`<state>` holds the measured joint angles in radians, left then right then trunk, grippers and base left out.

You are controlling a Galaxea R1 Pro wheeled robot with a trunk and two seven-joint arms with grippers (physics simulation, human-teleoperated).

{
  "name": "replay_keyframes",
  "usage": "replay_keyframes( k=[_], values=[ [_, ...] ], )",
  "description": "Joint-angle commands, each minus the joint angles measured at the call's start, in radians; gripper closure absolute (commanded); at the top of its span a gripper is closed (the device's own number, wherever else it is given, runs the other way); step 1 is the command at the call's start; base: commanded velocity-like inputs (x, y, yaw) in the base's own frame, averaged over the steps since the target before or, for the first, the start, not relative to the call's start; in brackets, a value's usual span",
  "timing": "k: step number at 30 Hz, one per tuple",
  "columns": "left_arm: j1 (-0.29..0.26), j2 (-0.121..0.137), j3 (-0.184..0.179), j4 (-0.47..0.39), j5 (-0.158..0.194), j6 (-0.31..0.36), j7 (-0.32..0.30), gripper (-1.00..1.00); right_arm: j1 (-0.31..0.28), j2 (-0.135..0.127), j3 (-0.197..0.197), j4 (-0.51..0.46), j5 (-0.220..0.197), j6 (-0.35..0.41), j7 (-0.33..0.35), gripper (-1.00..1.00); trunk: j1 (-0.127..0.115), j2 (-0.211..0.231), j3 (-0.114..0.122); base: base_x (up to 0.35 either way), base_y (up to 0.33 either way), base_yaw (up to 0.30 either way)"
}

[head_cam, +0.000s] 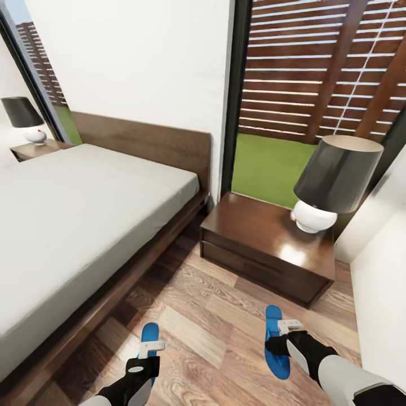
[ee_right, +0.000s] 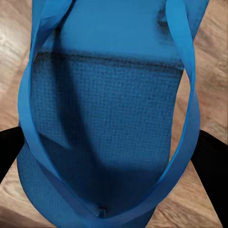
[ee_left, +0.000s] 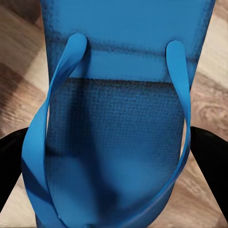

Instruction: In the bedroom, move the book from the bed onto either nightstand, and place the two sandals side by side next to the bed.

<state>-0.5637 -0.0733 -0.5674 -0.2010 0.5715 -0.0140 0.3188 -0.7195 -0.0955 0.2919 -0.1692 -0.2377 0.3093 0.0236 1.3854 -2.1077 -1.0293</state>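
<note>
With the sandal step under way, the left tool (head_cam: 151, 348) and right tool (head_cam: 288, 327) each straddle, apparently gripping, a blue sandal (head_cam: 149, 334) (head_cam: 275, 341) above the floor at 6 o'clock, well apart; next, bring them together beside the bed (head_cam: 73, 214).

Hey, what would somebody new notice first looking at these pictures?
Probably the two bright blue sandals held above the wood floor, the left sandal in the left gripper near the bed and the right sandal in the right gripper, well apart. Next, the dark-shaded lamp on the glossy nightstand by the window.
</note>
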Motion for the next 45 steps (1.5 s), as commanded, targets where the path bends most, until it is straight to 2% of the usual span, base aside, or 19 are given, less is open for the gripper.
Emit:
replay_keyframes(
  k=[1,15,45],
  values=[
    [-0.001,0.000,-0.008,0.000,0.008,-0.001,0.006,1.00,0.000,-0.001,0.008,-0.003,-0.009,0.006,0.001,1.00,0.000,0.000,-0.001,0.020,-0.029,0.283],
    [-0.001,-0.002,-0.009,0.000,0.008,-0.003,0.006,1.00,0.000,-0.004,0.007,-0.003,-0.012,0.008,-0.002,1.00,0.000,0.000,-0.001,0.002,-0.154,0.283],
    [0.000,-0.002,-0.009,0.000,0.008,-0.004,0.005,1.00,0.000,-0.004,0.007,-0.003,-0.011,0.008,-0.002,1.00,0.000,0.000,-0.001,0.000,-0.003,0.283]
  ],
)
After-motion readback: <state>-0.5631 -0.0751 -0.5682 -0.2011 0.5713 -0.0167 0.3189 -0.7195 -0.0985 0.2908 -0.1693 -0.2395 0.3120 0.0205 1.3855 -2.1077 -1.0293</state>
